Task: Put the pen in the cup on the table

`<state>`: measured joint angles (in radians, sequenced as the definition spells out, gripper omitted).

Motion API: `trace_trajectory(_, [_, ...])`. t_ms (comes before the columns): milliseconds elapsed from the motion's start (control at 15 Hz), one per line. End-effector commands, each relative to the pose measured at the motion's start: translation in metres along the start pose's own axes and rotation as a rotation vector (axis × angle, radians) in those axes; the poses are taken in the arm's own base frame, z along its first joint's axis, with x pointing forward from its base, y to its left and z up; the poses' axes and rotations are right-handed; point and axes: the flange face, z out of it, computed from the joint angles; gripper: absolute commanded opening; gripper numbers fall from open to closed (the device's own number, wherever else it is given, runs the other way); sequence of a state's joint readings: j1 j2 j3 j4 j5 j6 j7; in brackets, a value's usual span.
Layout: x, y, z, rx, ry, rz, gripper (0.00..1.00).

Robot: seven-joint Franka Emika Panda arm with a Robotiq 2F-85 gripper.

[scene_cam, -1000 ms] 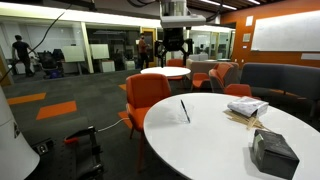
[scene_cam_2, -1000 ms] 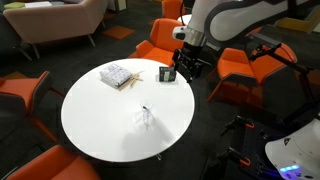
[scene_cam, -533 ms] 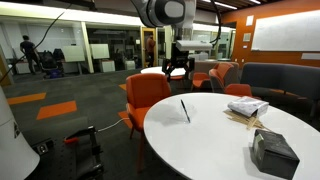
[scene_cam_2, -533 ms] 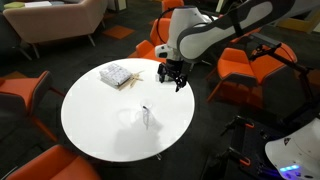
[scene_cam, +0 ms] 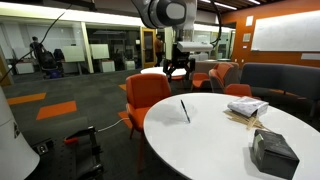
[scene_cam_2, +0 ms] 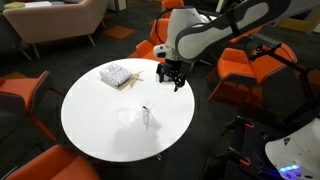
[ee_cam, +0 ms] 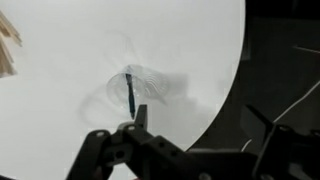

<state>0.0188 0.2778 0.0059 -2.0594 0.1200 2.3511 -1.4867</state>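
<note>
Three views. In an exterior view, a thin dark pen (scene_cam: pixel 184 110) stands leaning on the large round white table (scene_cam: pixel 215 145). The black robot gripper (scene_cam: pixel 178 69) hangs beyond the table, near an orange chair (scene_cam: pixel 147 92).

In an exterior view from above, the pen (scene_cam_2: pixel 146 114) sits in a clear plastic cup (scene_cam_2: pixel 146 121), apart from the gripper (scene_cam_2: pixel 174 78) by the rim.

At the wrist, the pen (ee_cam: pixel 130 92) lies inside the cup (ee_cam: pixel 150 85). The claw (ee_cam: pixel 140 118) stands fully open.
</note>
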Motion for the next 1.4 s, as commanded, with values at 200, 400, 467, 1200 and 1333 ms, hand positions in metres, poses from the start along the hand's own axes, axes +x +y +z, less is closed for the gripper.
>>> trace_trajectory(200, [0.006, 0.019, 0.040, -0.097, -0.040, -0.072, 1.00])
trace_trajectory(400, [0.010, 0.031, 0.066, -0.096, -0.039, -0.097, 0.82])
trace_trajectory(467, [0.014, 0.036, 0.074, -0.078, -0.017, -0.102, 0.71])
trace_trajectory(1200, [0.032, 0.080, 0.124, -0.032, 0.041, -0.095, 0.55])
trace_trajectory(1333, [0.034, 0.082, 0.131, -0.026, 0.038, -0.096, 0.54])
